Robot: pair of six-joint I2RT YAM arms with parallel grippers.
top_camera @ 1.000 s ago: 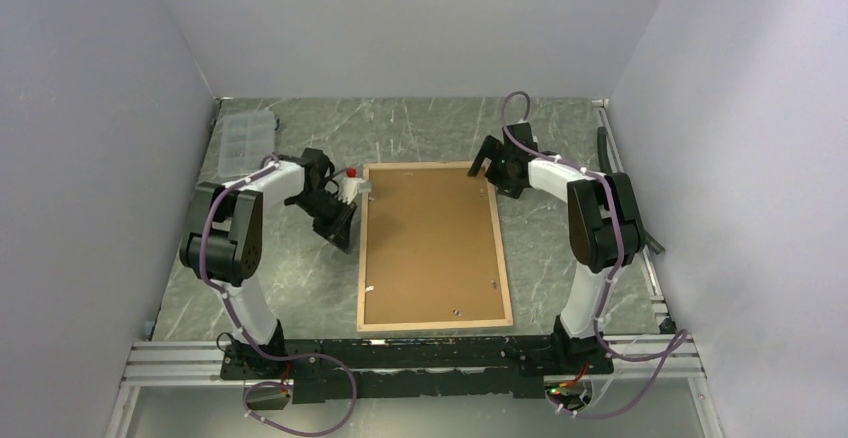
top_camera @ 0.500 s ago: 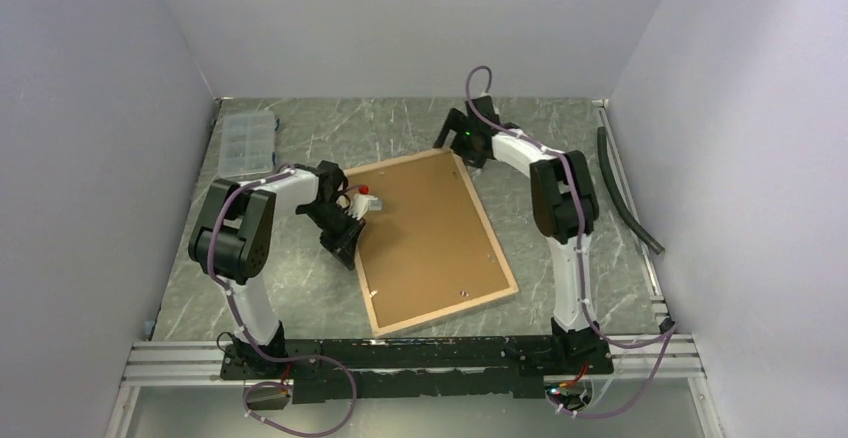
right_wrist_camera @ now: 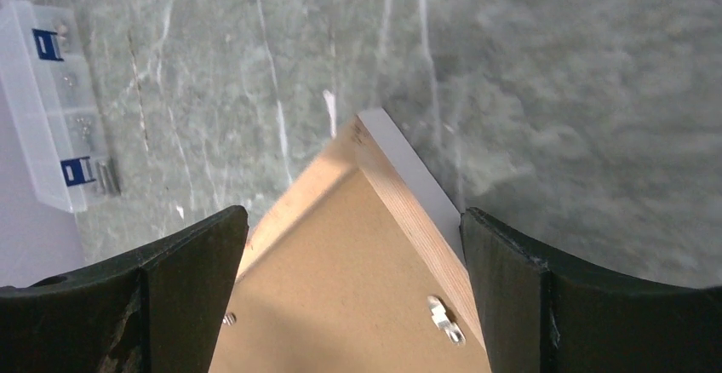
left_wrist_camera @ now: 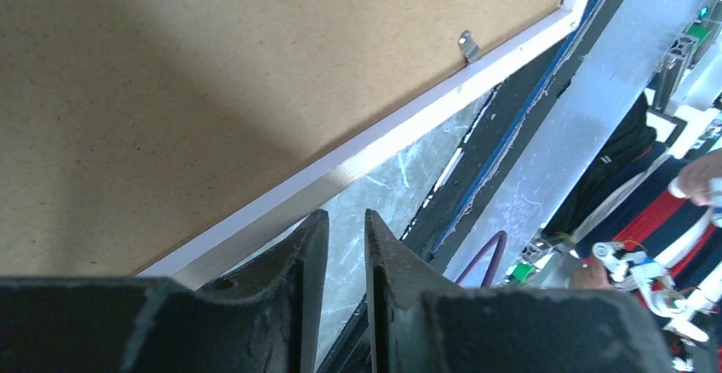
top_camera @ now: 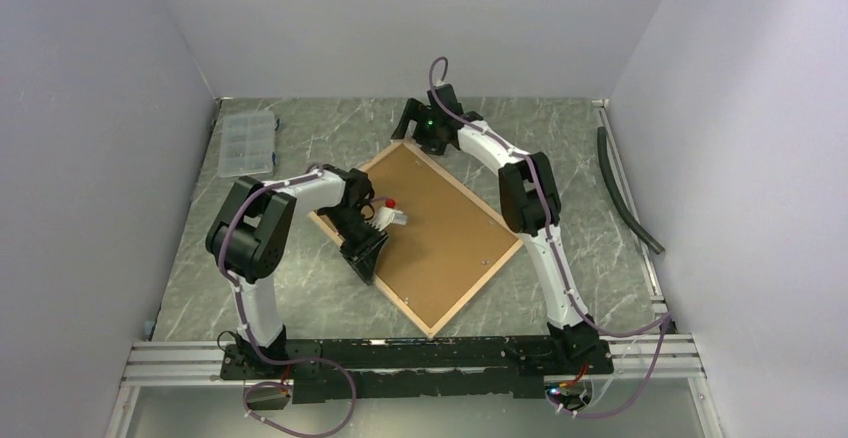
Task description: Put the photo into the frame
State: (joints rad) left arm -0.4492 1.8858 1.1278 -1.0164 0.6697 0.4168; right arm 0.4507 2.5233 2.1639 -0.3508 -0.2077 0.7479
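Swung counterclockwise, the frame (right_wrist_camera: 417, 228) lies diagonally, far corner inside the wide-open right gripper (right_wrist_camera: 351, 212), left edge beside the barely parted, empty left gripper (left_wrist_camera: 345, 218).

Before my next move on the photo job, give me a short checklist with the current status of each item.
1. Is the right pincer open, straddling a corner of the frame: ok.
2. Is the left pincer empty, beside the frame's edge: ok, narrow gap.
3. Is the backing board out of the frame: not ok, it sits inside.
4. Is the photo located: cannot tell, not in view.
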